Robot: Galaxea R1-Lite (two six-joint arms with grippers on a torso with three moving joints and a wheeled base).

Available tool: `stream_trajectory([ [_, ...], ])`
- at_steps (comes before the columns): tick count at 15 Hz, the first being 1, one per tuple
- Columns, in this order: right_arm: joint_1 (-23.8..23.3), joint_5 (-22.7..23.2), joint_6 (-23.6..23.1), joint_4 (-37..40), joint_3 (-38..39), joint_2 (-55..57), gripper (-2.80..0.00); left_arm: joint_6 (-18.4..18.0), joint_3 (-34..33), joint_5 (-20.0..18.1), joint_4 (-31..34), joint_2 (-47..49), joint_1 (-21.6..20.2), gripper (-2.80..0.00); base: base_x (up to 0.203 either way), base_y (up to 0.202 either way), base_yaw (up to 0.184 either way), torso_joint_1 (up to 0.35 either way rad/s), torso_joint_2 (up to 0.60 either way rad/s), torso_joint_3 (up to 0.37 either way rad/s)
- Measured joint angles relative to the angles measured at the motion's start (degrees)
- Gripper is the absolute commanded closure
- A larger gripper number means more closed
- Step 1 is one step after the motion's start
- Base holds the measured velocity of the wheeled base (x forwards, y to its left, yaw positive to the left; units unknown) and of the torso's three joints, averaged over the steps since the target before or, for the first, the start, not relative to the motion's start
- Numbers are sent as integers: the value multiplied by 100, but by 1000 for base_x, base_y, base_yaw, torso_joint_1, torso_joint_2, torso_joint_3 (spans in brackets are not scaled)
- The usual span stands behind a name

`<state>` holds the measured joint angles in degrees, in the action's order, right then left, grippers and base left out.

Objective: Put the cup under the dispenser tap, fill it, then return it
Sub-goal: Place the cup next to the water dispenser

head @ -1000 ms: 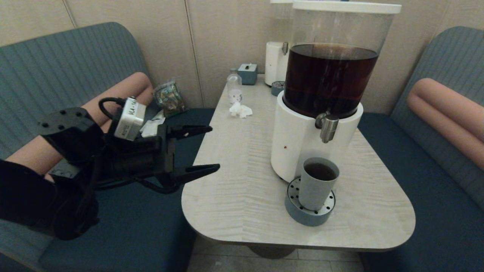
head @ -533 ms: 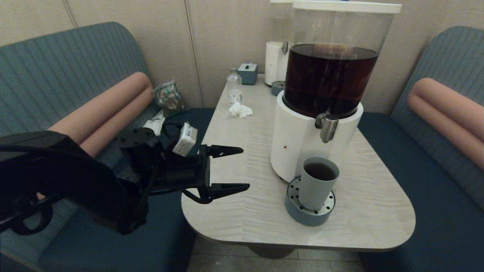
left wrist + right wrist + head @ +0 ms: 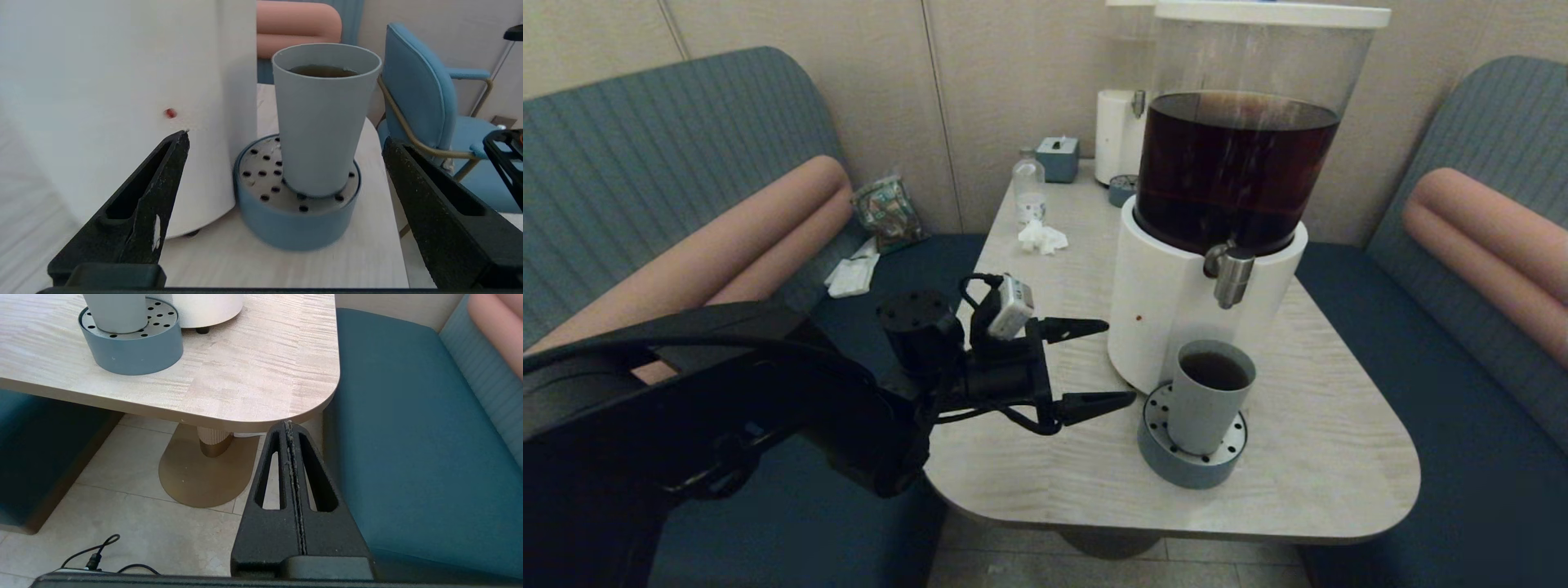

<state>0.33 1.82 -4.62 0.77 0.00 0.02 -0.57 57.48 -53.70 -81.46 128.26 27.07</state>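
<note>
Fingers [image 3: 1086,329] of the left gripper [image 3: 1107,364] were spread wide apart and held nothing, hanging over the table [image 3: 1045,457] at the middle of the head view. The cup [image 3: 1207,396] was found to the right of the fingertips, near them but untouched, standing upright on the drip tray [image 3: 1176,465] with dark liquid inside. In the left wrist view the cup [image 3: 322,122] was framed between the two fingers [image 3: 135,220], ahead of their tips, with the white dispenser base [image 3: 122,81] close beside one finger. The dispenser tap [image 3: 1230,276] was seen directly above the cup, clear of its rim.

The right gripper [image 3: 289,426] was missing from the head view; in its own wrist view the fingers [image 3: 300,490] were pressed together, empty, below the table edge [image 3: 261,416] and beside the bench seat [image 3: 408,437]. There only the lower part of the cup [image 3: 115,310] was shown, the rest being cut off at the upper left of the frame. The foot of the cup was in plain view on the tray in the head view, and the tank top was cropped at the upper edge.
</note>
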Motion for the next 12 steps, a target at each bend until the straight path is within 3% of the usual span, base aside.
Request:
stream_trajectory([
  [6, -2, -1, 2, 2, 0, 0, 0, 83, 294, 266, 7, 270, 453, -280, 0, 0, 0, 0, 0, 0],
  [12, -2, -2, 0, 0, 0, 0, 0, 111, 484, 410, 8, 462, 626, -280, 0, 0, 0, 0, 0, 0],
])
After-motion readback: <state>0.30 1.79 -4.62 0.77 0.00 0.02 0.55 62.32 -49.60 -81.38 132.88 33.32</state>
